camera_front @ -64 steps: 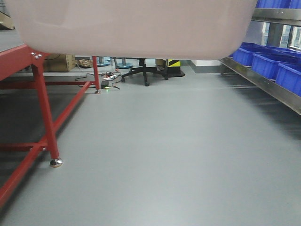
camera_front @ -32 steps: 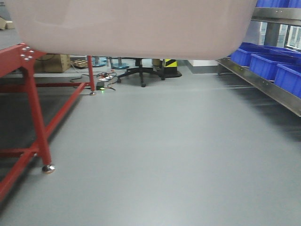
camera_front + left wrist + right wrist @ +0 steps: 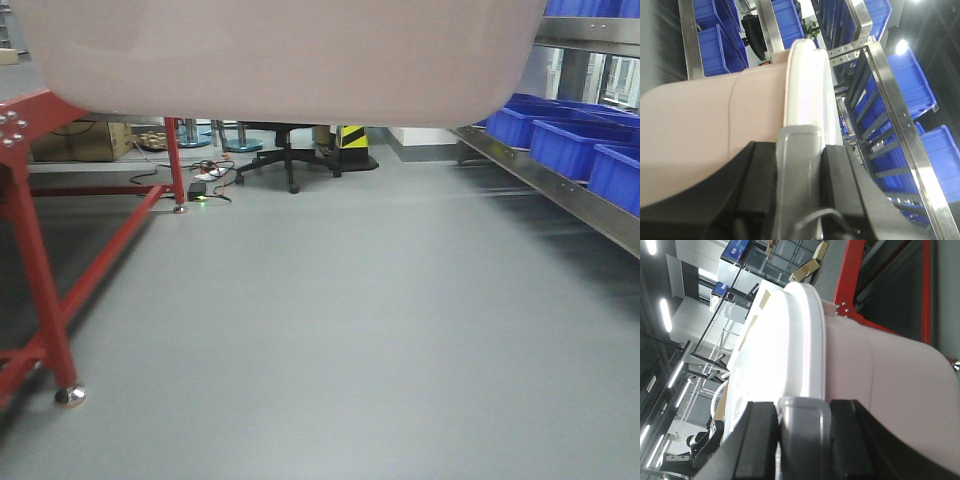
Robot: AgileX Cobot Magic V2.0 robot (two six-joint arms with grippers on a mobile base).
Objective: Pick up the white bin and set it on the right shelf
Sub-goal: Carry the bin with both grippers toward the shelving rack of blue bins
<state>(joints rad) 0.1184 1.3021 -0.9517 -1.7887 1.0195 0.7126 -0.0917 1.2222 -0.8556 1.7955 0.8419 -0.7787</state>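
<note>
both jaws are pinching the white bin; red rack is drifting left, i am turning toward right shelf.

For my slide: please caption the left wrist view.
Left fingers clamp the rim of the white bin, steel shelving with blue bins behind.

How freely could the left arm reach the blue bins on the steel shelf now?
Probably not at all. The left gripper is shut on the rim of the white bin, so it would have to let go before reaching the blue bins on the steel shelf.
</note>
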